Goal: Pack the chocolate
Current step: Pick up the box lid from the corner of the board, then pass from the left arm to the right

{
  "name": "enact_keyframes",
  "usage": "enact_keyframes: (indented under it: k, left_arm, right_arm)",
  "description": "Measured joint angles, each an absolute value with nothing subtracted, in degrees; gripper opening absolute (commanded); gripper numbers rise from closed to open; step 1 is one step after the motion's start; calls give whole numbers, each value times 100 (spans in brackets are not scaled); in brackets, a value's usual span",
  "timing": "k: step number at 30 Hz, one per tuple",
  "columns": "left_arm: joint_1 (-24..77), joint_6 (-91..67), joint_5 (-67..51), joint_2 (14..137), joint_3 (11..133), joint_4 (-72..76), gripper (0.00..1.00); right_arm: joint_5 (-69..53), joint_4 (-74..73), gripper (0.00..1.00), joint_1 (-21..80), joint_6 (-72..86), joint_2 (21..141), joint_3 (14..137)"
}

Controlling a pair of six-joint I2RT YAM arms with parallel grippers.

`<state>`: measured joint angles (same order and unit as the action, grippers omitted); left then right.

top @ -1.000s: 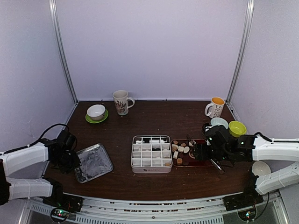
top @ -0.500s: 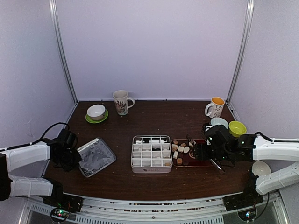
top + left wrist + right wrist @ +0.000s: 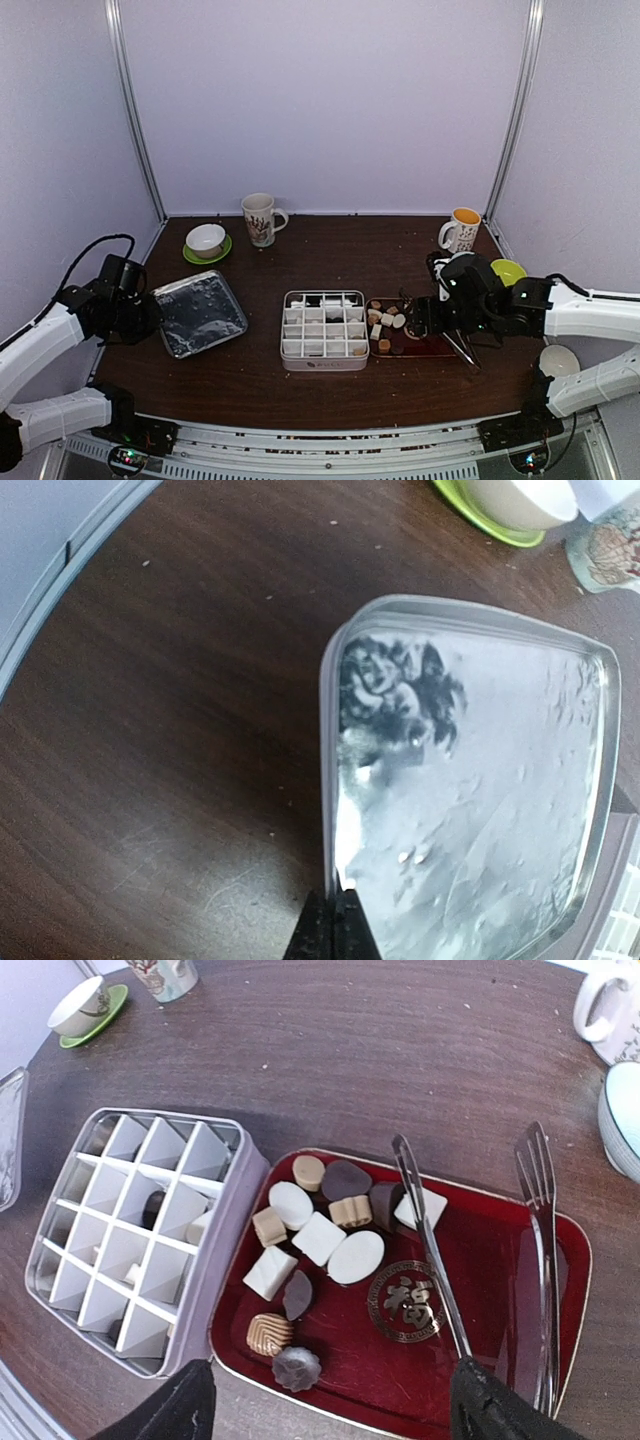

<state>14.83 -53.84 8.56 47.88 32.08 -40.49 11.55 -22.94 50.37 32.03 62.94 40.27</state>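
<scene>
The left gripper (image 3: 335, 920) is clamped on the rim of a silver rectangular metal lid (image 3: 470, 800) at the left of the dark wooden table (image 3: 330, 250), while the right gripper (image 3: 330, 1390) hangs with fingers spread wide over a glossy red rectangular tray (image 3: 500, 1360). Most of the small white, tan and dark brown chocolate pieces (image 3: 318, 1237) lie on that tray beside long metal tongs (image 3: 430, 1250), and a few sit in the grey tin box with white grid dividers (image 3: 215, 1260) touching the tray's left side. Farther back stands a patterned white mug (image 3: 260, 218).
</scene>
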Motion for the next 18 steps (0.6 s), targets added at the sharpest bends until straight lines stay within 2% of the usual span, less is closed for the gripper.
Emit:
enact_keyframes:
  k: [16, 18]
  left_arm:
    - [1483, -4372, -1579, 4530, 3350, -2440, 0]
    - [1514, -4329, -1826, 4681, 3402, -2351, 0]
  right_arm:
    - [773, -1824, 83, 5037, 2010, 5564, 4862]
    - [733, -1815, 87, 5037, 1809, 5489, 4880]
